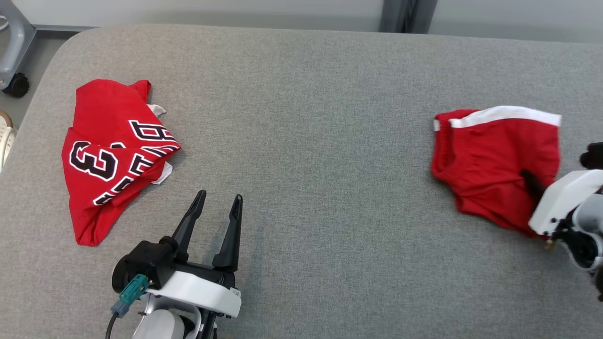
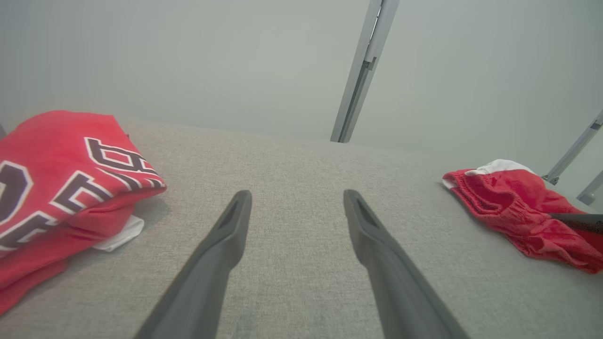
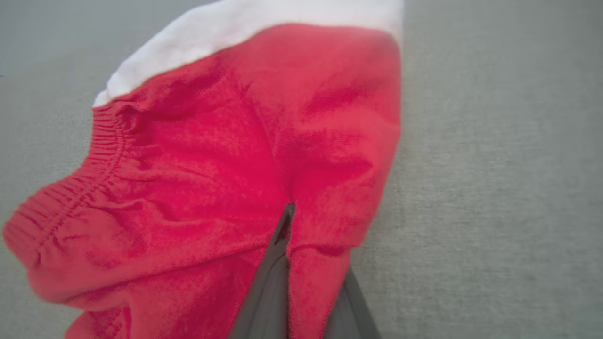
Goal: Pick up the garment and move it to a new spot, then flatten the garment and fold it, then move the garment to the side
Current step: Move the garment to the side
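The garment, a pair of red shorts [image 1: 490, 155] with a white band, lies crumpled at the right of the grey table. My right gripper [image 1: 528, 178] is shut on a fold near its lower edge. In the right wrist view the shorts [image 3: 212, 165] bunch over the right gripper [image 3: 294, 221], and red cloth is pinched between the dark fingers [image 3: 268, 287]. My left gripper [image 1: 220, 197] rests open and bare near the front edge, apart from both garments. In the left wrist view the left gripper [image 2: 297, 195] is wide open, with the shorts [image 2: 513, 207] far right.
A red jersey [image 1: 113, 155] with black-and-white lettering lies crumpled at the left, also in the left wrist view [image 2: 56, 183]. The grey padded table [image 1: 306, 117] has a rounded far-left corner. A wheeled grey base [image 1: 14, 56] stands beyond that corner. A dark post [image 1: 400, 14] stands behind.
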Controlling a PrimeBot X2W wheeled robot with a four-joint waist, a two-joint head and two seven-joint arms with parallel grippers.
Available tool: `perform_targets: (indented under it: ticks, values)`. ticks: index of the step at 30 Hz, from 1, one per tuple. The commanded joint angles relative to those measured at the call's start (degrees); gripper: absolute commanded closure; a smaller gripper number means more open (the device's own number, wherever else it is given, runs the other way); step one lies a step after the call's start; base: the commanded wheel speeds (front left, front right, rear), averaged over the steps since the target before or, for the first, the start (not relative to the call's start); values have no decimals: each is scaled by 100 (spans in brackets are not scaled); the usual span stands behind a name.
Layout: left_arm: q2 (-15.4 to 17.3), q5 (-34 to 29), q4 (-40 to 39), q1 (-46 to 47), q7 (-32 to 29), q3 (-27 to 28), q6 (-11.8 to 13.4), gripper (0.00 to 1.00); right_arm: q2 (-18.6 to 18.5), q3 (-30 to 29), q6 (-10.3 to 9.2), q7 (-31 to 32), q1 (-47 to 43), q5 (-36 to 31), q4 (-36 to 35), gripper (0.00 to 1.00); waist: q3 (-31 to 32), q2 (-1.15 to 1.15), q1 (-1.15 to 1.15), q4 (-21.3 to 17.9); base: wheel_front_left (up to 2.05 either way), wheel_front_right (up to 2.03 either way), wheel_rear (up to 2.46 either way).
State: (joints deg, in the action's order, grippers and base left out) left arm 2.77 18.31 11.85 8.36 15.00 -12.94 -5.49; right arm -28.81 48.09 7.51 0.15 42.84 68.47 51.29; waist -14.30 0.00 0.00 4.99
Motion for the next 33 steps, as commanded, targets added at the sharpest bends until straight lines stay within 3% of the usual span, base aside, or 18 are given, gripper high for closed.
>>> perform_targets:
  ticks: [1,8,18,33]
  values:
    - [24,44,-21,9,19,8,16,0,-158,37,-2,-1,86,-55,91,100,-23,0,0,-10,0,0,0]
    - [25,33,-35,70,19,51,5,0,-840,324,-2,-38,342,-295,492,100,-170,0,0,-42,0,0,0]
    - [25,-40,-34,130,18,151,-35,0,-1442,259,-1,-249,625,-289,1148,100,-395,0,0,-127,0,0,0]
    - [25,-174,-30,178,19,371,-99,0,-1423,56,-1,-652,863,-184,1885,100,-687,0,0,-305,0,0,0]
